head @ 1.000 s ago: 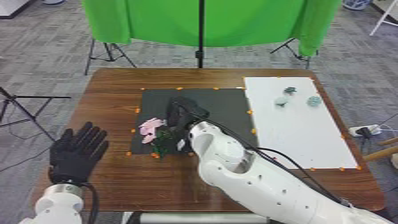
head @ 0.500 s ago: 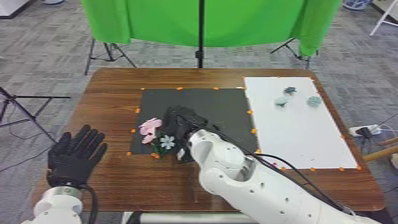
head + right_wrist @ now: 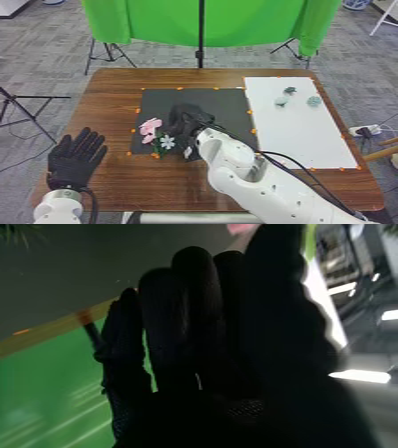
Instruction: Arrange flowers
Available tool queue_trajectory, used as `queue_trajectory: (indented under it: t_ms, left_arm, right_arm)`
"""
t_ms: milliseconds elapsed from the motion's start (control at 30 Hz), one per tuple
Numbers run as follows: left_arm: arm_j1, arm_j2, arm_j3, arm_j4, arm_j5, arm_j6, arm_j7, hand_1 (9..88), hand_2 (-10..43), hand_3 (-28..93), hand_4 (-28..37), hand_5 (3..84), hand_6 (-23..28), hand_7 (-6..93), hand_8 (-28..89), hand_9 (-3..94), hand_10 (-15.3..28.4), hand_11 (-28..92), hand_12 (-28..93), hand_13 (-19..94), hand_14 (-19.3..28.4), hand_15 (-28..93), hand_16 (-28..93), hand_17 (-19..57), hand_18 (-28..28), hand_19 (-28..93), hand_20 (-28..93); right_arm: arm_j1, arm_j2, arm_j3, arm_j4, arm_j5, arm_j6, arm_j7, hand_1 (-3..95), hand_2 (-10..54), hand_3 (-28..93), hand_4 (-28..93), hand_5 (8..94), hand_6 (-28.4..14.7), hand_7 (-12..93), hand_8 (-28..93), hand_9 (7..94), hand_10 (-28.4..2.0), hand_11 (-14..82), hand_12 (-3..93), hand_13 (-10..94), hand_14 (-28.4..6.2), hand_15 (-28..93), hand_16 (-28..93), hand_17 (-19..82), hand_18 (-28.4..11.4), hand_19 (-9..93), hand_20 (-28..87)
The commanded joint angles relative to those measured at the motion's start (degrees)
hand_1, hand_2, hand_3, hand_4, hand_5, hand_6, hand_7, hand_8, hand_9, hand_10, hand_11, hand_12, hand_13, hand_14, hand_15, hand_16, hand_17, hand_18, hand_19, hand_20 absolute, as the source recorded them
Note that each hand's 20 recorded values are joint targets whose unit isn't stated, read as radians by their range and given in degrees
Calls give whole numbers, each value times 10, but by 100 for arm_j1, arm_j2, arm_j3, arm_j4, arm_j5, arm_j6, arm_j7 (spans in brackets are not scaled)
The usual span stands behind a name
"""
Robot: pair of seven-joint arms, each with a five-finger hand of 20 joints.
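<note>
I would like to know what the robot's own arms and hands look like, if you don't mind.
Both arms are white and rounded, with dark cables alongside. Each ends in a black-gloved robot hand, left and right.

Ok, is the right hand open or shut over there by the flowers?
Shut: in the wrist view, the right hand has its fingers curled in toward the palm.
</note>
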Motion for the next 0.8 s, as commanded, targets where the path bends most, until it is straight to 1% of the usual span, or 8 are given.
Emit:
queue_trajectory:
  t_ms: [33,100,133,167,267,400,500,800]
  left_arm:
    - [-149,5,112,86,-16,111,-94,272,184,763,-283,475,99,165,-103,400,157,253,107,297,151,419,-72,-53,133,326,159]
    - [-163,-13,120,102,3,113,-113,272,184,763,-283,475,99,165,-102,400,157,253,106,297,151,419,-72,-53,133,326,159]
    - [-194,-16,136,125,7,108,-113,272,184,763,-283,475,99,165,-102,400,157,253,106,297,150,419,-72,-53,133,326,159]
    - [-189,-16,129,123,5,109,-123,272,184,764,-283,475,99,165,-102,400,157,254,107,298,150,419,-72,-53,133,326,159]
    - [-149,-25,106,101,7,128,-126,272,184,763,-283,475,99,165,-102,400,156,254,106,298,151,419,-72,-53,133,325,159]
    - [-83,-38,71,83,33,86,-159,271,185,763,-283,475,99,165,-102,400,157,254,106,297,151,420,-72,-54,134,327,159]
    - [-5,-37,31,54,18,64,-123,271,185,763,-283,475,99,165,-103,400,156,254,106,297,151,421,-72,-54,134,327,159]
    - [57,-64,-1,45,8,2,-127,270,185,763,-283,475,99,165,-102,400,157,254,106,297,152,422,-72,-54,133,327,159]
  right_arm:
    - [178,-304,-168,231,-343,-411,-162,852,-95,-1,-141,702,-8,174,-90,633,-149,428,378,519,-160,738,329,234,-222,778,460]
    - [203,-344,-193,312,-345,-431,-172,847,-95,11,-151,702,-11,188,-54,625,-151,458,379,515,-161,747,338,233,-223,779,463]
    - [238,-345,-238,345,-345,-385,-148,859,-95,-22,-128,706,-12,195,-36,623,-151,468,383,514,-161,750,344,233,-224,779,466]
    - [253,-350,-262,366,-365,-385,-130,905,-95,-144,-37,713,-14,203,-13,623,-152,474,385,512,-161,755,347,232,-223,778,470]
    - [267,-349,-331,435,-454,-363,-102,943,-95,-247,52,733,-20,207,17,630,-151,474,394,514,-161,769,348,233,-224,782,475]
    - [227,-327,-370,480,-438,-198,-8,946,-95,-276,185,769,-20,225,31,680,-143,365,483,529,-162,769,338,243,-232,793,464]
    - [198,-294,-329,402,-419,-235,14,946,-83,-281,279,803,-20,258,48,721,-140,310,526,544,-162,764,335,251,-234,797,463]
    - [217,-217,-7,-63,62,-595,314,946,-59,-265,299,805,-35,257,134,733,-142,273,541,537,-164,746,364,246,-228,793,468]
